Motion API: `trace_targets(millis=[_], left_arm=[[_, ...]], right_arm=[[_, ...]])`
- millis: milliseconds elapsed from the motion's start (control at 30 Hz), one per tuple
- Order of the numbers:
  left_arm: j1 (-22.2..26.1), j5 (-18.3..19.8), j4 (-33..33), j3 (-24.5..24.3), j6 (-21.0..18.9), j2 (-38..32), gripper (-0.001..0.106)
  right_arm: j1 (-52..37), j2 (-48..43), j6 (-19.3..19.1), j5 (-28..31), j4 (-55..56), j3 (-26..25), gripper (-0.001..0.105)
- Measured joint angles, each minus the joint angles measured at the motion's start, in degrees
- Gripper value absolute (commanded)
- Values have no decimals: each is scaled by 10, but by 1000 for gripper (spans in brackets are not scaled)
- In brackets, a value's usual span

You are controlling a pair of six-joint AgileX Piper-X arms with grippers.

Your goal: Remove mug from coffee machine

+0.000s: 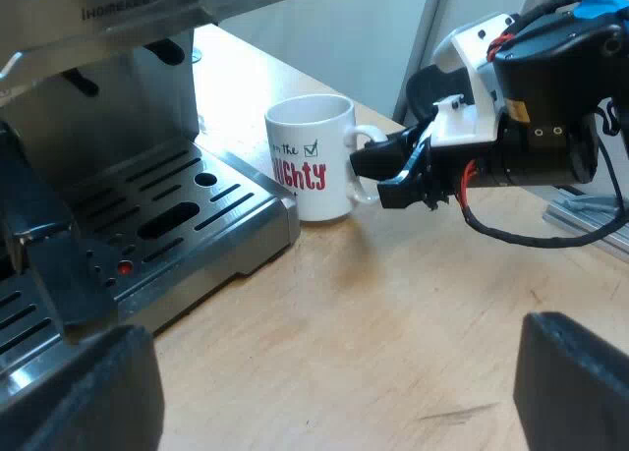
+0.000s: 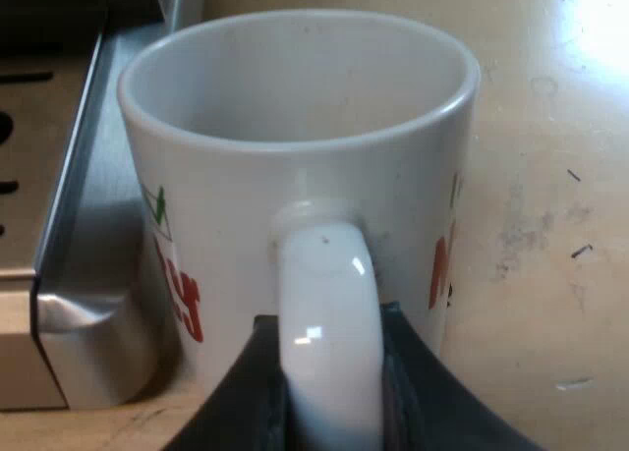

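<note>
nearest the left wrist camera, one left gripper (image 1: 334, 372), its two black fingers (image 1: 88, 397) spread wide with nothing between them, hanging over bare wooden table (image 1: 373, 313). farther on, one white mug (image 1: 313, 156) with red lettering and a green tick box, upright on the table, off the machine and just beside the corner of the single slotted drip tray (image 1: 167, 225). at the mug's one handle (image 2: 329, 313), one right gripper (image 2: 329, 392); seen from its own wrist, two dark fingers pressed against either side of the handle, clamped tight on it, with the tray's steel corner just past the mug. beyond, one espresso machine (image 1: 118, 68), steel-fronted, rising behind the tray; one small red spot (image 1: 125, 267) among the tray's slots, and one round hole (image 1: 204, 179) near them.
</note>
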Motion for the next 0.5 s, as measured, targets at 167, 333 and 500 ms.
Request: trace_targets(millis=[167,333,500], left_arm=[[0,0,0,0,0,0,77],[0,0,0,0,0,0,77],[0,0,0,0,0,0,77]], right_arm=[[0,0,0,-5,22,0,0],[0,0,0,-20,38,0,0],[0,0,0,-25,44,0,0]])
